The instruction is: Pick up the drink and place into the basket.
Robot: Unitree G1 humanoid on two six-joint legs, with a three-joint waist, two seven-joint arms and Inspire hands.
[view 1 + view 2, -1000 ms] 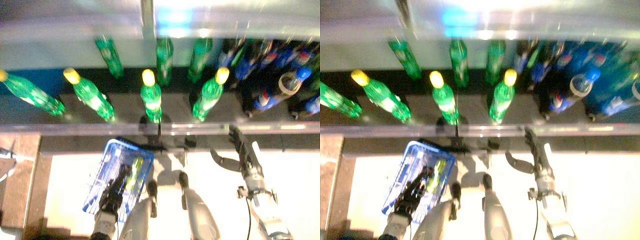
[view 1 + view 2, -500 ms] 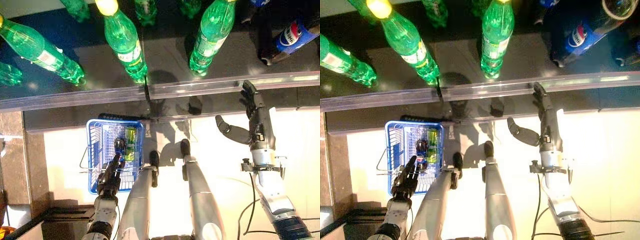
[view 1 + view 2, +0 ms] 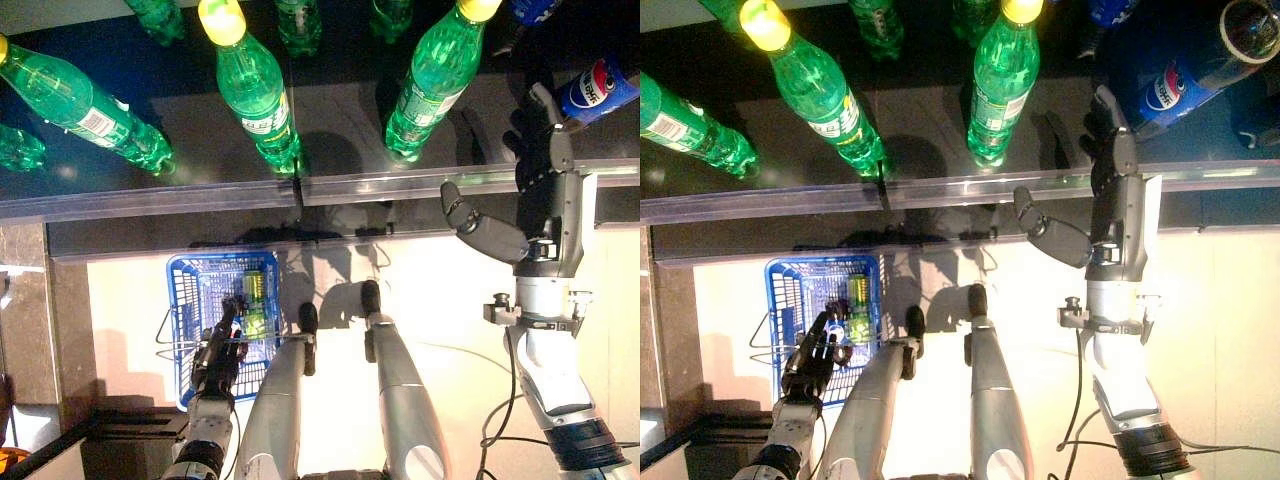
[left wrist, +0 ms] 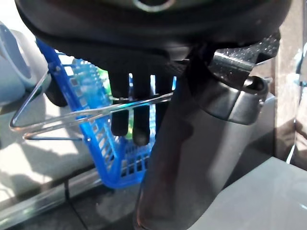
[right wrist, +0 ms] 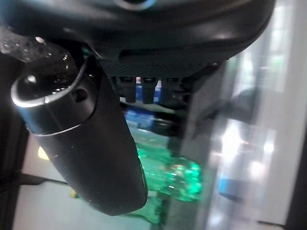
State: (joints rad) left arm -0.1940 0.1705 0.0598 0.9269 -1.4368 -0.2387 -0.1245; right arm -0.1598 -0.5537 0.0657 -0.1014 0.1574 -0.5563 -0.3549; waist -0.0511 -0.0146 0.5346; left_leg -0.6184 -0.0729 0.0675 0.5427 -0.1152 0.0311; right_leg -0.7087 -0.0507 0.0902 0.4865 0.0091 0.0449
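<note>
My right hand is open, fingers straight, thumb spread. It reaches over the shelf's front rail, just short of a dark drink with a blue label. Its wrist view shows the thumb, with blue-labelled drinks and a green bottle past the fingers. My left hand is shut on the wire handles of the blue basket, which hangs low at the left. A green drink and a dark drink lie in the basket.
Green bottles with yellow caps stand in rows on the dark shelf, one just left of my right hand. More dark blue-labelled drinks stand at the shelf's right end. A brown stone edge runs down the left.
My right hand has moved forward from the rail to over the shelf, towards the blue-labelled drink. The camera tilted down a second ago. The basket still hangs from my left hand.
</note>
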